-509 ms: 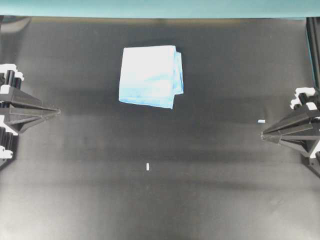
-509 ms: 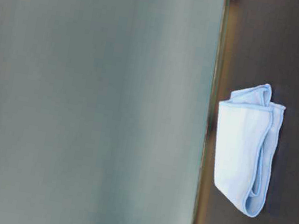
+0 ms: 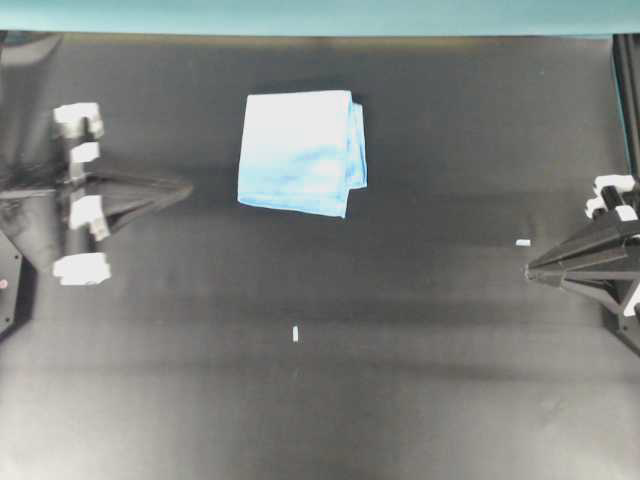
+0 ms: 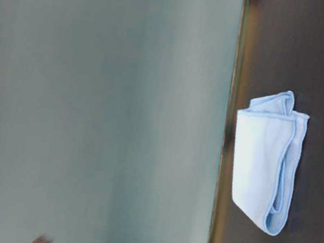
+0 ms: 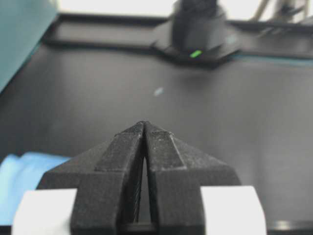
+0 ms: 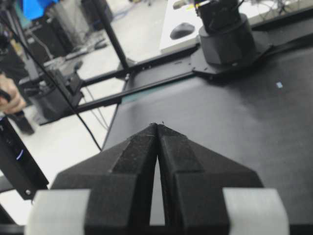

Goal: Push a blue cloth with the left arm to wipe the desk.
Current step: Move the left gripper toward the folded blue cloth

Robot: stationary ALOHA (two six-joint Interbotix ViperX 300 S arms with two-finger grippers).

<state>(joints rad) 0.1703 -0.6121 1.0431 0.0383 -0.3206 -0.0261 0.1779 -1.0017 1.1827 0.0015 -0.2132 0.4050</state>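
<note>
Two sets of my fingers, left (image 3: 185, 187) and right (image 3: 530, 270), are pressed together and empty; the blue cloth (image 3: 302, 152) lies folded on the table (image 3: 420, 380), no writing legible.

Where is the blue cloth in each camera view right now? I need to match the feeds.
Overhead: blue cloth lies upper centre on the desk.
Table-level: right of centre, beside the teal backdrop's edge.
Left wrist: a corner shows at lower left, left of the shut left gripper.
Right wrist: not in it.
Shared landmark: the black desk.
</note>
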